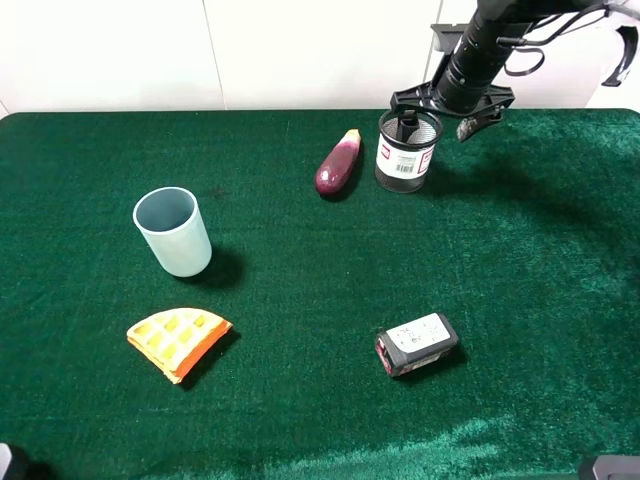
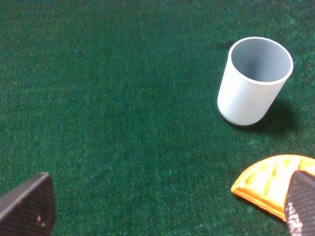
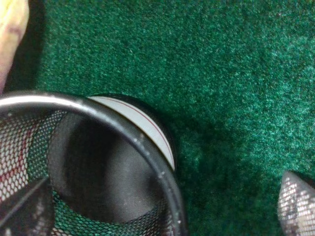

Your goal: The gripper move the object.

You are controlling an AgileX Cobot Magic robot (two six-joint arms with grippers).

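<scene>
- The mesh pen cup stands upright on the green table in the upper right of the high view. Its white label faces the camera, and a purple eggplant lies just to its left.
- The right tool hangs directly over the cup, spread. In its wrist view one finger seems to dip inside the rim, while the other stands clear of the wall.
- The left tool is spread wide above the table near a pale blue cup and an orange waffle wedge.
- A black box with a white label lies at lower centre-right, well apart.
</scene>
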